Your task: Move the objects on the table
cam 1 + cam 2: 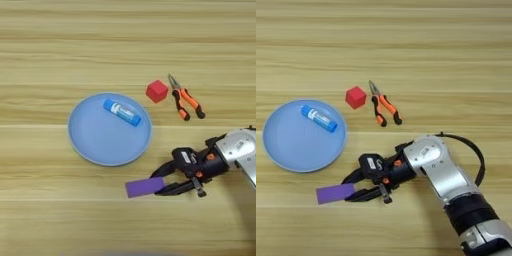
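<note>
Wooden worktop (60, 50): right gripper (356, 186) jaws closed on purple block's (335, 193) right end, its long axis running leftward, just below-right of blue plate (82, 137).

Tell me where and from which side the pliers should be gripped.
Across both orange-and-black handles of the pliers, mid-length, coming from above. They lie flat on the table, nose toward the far edge, handles slightly splayed toward the robot. The red cube sits close to the nose, so the handle end is probably freer.
</note>
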You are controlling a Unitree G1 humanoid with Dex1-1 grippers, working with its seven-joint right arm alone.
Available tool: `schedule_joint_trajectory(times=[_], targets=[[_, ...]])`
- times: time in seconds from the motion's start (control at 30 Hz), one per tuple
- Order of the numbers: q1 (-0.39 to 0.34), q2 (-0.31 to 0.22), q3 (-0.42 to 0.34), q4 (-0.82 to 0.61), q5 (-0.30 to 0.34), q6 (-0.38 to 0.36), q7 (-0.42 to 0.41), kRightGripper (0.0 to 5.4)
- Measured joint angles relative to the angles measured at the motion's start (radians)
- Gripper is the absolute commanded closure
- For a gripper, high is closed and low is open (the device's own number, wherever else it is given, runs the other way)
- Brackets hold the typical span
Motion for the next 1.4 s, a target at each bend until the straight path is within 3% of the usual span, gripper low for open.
schedule_joint_trajectory(times=[0.17,0.3,0.57,0.63,0.7,0.8,1.07,1.23,1.4], targets=[[0.0,0.0,-0.003,-0.01,0.002,0.004,0.001,3.99],[-0.002,0.0,-0.022,-0.07,0.047,0.031,0.015,3.99],[-0.031,0.001,-0.098,-0.235,0.226,0.195,0.033,3.99],[-0.041,0.023,-0.121,-0.261,0.272,0.262,-0.001,3.99],[-0.054,0.047,-0.127,-0.269,0.277,0.29,-0.042,3.99],[-0.068,0.112,-0.119,-0.271,0.204,0.321,-0.203,3.99],[-0.058,0.18,-0.085,-0.314,0.002,0.506,-0.551,3.99],[-0.031,0.211,-0.046,-0.254,-0.085,0.526,-0.666,3.99],[-0.028,0.25,-0.035,-0.182,-0.097,0.52,-0.7,3.99]])
